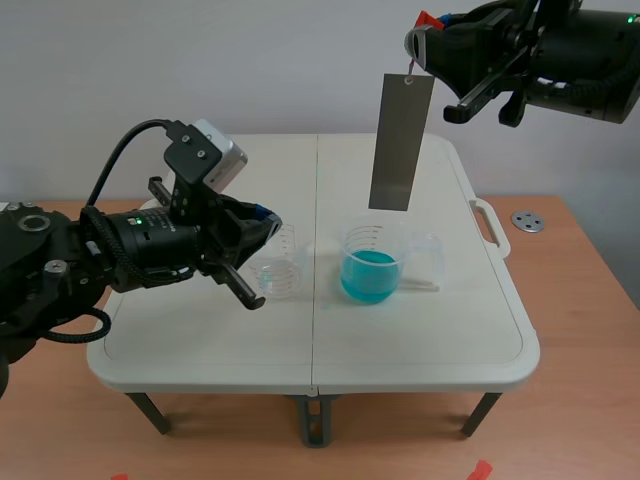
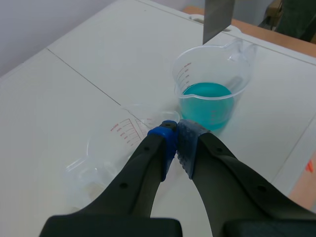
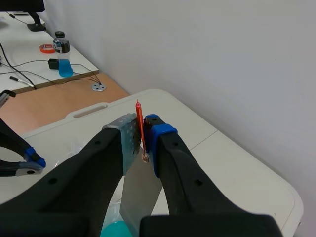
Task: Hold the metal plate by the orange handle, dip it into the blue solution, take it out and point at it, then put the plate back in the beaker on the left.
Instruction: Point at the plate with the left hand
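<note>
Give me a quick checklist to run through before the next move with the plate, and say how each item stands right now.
1. Right gripper shut on the orange handle: ok.
2. Metal plate hanging upright, clear of the liquid: ok.
3. Plate's lower edge over the blue solution beaker: ok, judging by the scene and left wrist views.
4. Blue solution beaker upright: ok.
5. Empty beaker upright: ok. Whether the left gripper touches its rim: cannot tell.
6. Left gripper's fingers shut, holding nothing: ok.
</note>
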You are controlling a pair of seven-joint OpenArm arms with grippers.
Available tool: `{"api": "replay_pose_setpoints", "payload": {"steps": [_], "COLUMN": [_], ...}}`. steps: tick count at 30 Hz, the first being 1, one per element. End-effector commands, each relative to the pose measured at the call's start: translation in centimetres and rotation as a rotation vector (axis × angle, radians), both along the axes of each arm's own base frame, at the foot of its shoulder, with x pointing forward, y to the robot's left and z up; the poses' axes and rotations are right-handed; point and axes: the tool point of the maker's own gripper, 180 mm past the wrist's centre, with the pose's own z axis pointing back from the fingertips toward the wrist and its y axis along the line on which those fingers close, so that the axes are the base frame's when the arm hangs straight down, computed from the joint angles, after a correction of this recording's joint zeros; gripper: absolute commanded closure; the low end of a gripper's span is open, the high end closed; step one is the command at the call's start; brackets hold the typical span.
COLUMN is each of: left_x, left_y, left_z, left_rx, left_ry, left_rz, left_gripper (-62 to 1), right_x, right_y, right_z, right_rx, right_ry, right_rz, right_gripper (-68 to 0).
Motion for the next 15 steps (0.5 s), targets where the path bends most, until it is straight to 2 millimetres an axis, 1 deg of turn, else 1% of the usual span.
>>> {"api": "replay_pose_setpoints", "payload": {"steps": [1,7,15], "left_x": [0.8,1.7,1.3], "left_y": [-1.1,-3.6,-6.9], "left_z": [1.6,1.5,1.7], "left_rx": [-0.034,-0.028,-0.043], "left_ry": [-0.044,-0.046,-0.070], "left_rz": [-0.017,-0.063,-0.146], "left_gripper": [-1.6,-1.6,-1.6], "right_x": [0.0,0.0,0.0], "right_y": [0.0,0.0,0.0], "right_z": [2.0,2.0,2.0], "right_rx": [0.022,0.022,0.022], "right_ry": [-0.054,-0.054,-0.054], "right_rz": [0.007,0.007,0.007], "right_gripper": [-1.3,-1.3,-1.3]}}
